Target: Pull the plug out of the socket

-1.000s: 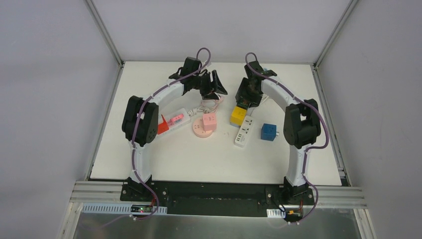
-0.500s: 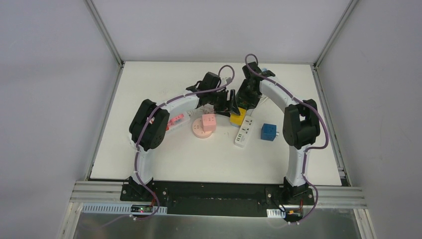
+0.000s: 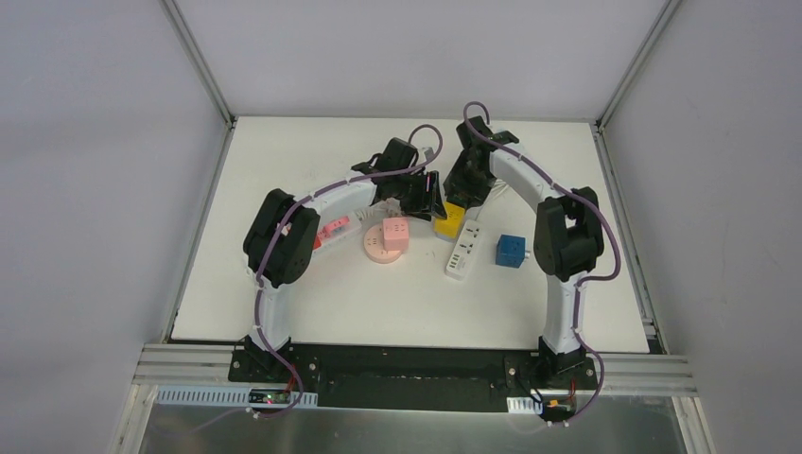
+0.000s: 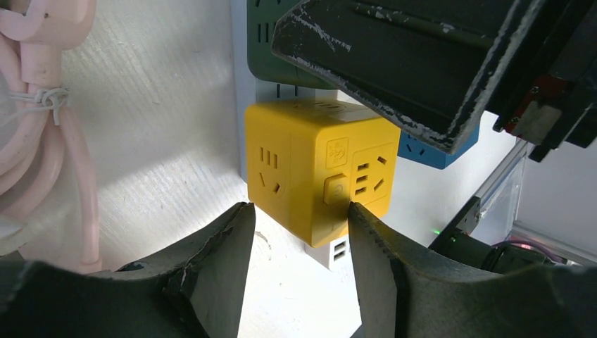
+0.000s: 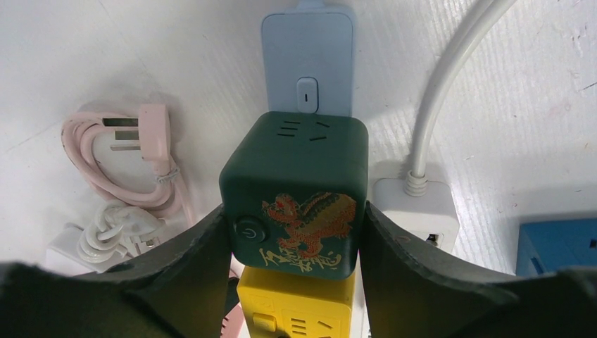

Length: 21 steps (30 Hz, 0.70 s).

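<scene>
Right gripper (image 5: 294, 215): fingers clamped against the two side faces of the green cube (image 5: 296, 169). The cube sits plugged into the strip (image 5: 308, 63), next to the strip's switch end. Its upper face carries a power-symbol button and an orange-and-gold dragon graphic. The gold script below the graphic is not legible.

Left gripper (image 4: 296, 218): fingers apart, tips flanking the lower corner of the yellow cube (image 4: 296, 169). Whether they touch it cannot be told. This cube sits on the same strip, directly beside the green one. It has a square button and a small embossed logo that cannot be read.

Surroundings: a white cable (image 5: 450, 84) runs to an adapter (image 5: 415, 204) just right of the green cube. A blue cube (image 3: 511, 251) stands beside the strip on the right-edge side. A coiled pink cable (image 5: 134, 148) lies on the left.

Location: the strip lies right of centre on the worktop (image 3: 378, 312), with its loaded end pointing to the near edge.
</scene>
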Tool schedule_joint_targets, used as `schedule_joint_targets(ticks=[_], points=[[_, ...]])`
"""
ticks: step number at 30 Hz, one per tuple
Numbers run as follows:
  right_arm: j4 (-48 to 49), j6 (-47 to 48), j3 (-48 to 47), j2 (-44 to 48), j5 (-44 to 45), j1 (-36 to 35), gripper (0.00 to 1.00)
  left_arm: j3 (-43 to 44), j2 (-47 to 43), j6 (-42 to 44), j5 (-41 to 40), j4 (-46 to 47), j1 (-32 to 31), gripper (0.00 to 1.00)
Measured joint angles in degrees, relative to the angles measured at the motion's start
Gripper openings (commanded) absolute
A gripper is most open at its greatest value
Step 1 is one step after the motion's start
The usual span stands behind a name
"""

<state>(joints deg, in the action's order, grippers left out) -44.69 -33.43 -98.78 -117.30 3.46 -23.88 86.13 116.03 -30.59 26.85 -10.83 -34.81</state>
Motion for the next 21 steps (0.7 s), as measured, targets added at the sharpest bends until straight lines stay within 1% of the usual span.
schedule_joint_targets(ticks=[4, 8, 12, 15, 21], points=[[-1.53, 0.02, -1.81, -1.11, 0.02, -0.15, 0.0, 0.52, 0.0, 0.66, -0.22, -1.01, 0.0, 0.59], [-3.67, 0.17, -4.33, -2.51, 0.57, -0.48, 0.0, 0.55, 0.04, 0.68, 1.09, -1.07, 0.02, 0.6], [-4.81, 0.48, -5.6, -3.23, 0.57, -0.57, 0.0, 1.66, 0.94, 0.7, 1.68, -1.7, 0.02, 0.58], [-4.92, 0.79, -5.79, -3.34, 0.02, -0.46, 0.0, 1.99, 1.51, 0.7, 2.32, -1.68, 0.04, 0.55], [-5.29, 1.9, -5.79, -3.43, -5.6, 2.01, 0.0, 3.85, 2.64, 1.38, 2.78, -3.23, -0.15, 0.52]])
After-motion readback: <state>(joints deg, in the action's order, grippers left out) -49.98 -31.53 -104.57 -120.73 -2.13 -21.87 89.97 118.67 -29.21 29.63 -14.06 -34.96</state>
